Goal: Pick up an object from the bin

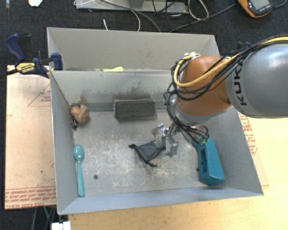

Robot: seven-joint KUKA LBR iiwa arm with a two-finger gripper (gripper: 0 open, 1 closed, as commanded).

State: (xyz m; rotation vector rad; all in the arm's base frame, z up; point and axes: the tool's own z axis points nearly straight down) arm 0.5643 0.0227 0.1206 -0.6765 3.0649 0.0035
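My gripper point(165, 140) hangs low over the middle of the bin floor, its two metal fingers a small gap apart with nothing seen between them. Just left of and below the fingertips lies a dark grey, crumpled flat piece point(149, 152), touching or nearly touching them. A teal blue tool-like block point(210, 164) lies to the right of the gripper, near the bin's right wall. A grey rectangular block point(134, 109) rests behind the gripper near the back wall.
A light blue plastic spoon point(79, 169) lies along the left wall. A small tan lump point(79, 112) sits in the back left corner. A yellow-green scrap point(113, 69) shows at the back rim. The arm's orange cover and cables hang over the right half.
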